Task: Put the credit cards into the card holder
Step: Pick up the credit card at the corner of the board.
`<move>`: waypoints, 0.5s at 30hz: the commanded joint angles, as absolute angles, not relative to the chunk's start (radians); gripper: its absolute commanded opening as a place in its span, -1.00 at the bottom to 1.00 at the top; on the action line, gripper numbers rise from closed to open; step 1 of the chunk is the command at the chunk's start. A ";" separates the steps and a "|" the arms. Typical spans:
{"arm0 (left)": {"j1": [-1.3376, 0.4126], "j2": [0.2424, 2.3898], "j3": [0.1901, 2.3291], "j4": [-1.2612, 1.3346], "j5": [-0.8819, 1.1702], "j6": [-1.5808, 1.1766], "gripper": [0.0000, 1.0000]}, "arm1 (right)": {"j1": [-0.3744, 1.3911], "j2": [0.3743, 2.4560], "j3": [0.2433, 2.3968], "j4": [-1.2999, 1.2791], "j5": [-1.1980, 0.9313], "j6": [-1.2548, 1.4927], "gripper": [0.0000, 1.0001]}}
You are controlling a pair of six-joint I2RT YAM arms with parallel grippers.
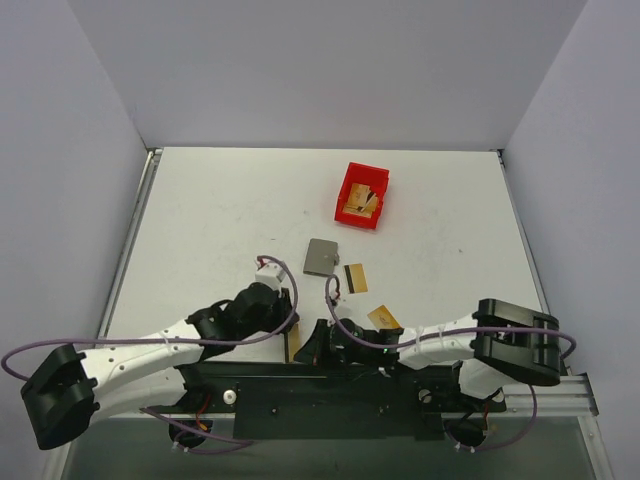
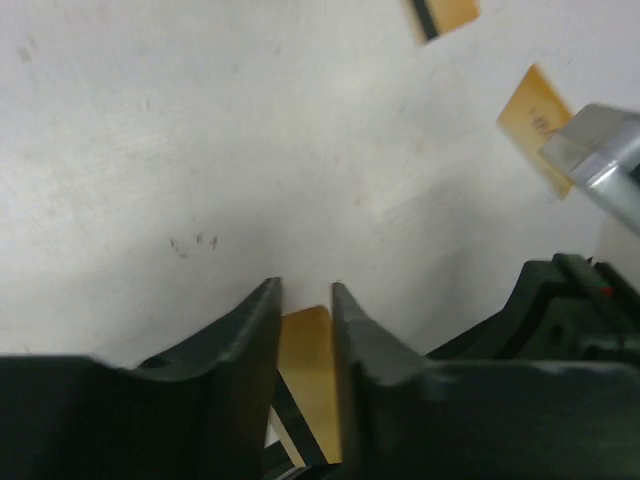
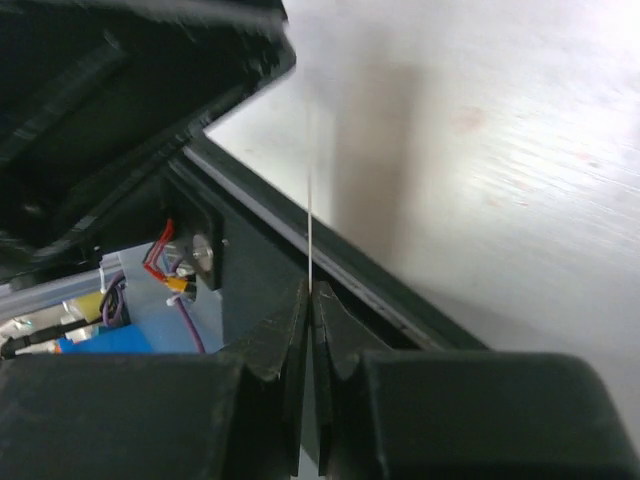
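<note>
Card [image 2: 308,370] pinched edge-on by right gripper [image 3: 311,290]
Left gripper [image 2: 305,290] slightly spread astride it; arms low; holder [image 1: 322,257], red bin [image 1: 361,195] beyond

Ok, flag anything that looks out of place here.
One card is held up above the near edge of the table, pinched in the right pincer with the left pincer open around it, while two other cards lie flat. Something gold-tan also sits tilted inside the red bin.
</note>
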State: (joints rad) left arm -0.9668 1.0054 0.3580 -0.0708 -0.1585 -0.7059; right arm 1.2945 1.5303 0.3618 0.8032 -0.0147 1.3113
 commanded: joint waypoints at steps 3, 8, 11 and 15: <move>-0.882 0.899 0.679 -0.229 -0.279 -0.600 0.33 | 1.230 1.300 0.587 0.269 0.064 1.042 -1.00; -0.770 0.919 0.856 -0.232 -0.233 -0.535 0.47 | 1.018 1.149 0.638 0.042 0.045 0.928 -1.00; -0.677 0.934 0.902 -0.197 -0.166 -0.540 0.49 | 0.843 1.097 0.658 0.022 -0.044 0.833 -1.00; -0.565 0.951 0.884 -0.066 -0.028 -0.578 0.52 | 0.662 1.084 0.724 0.055 -0.242 0.708 -1.00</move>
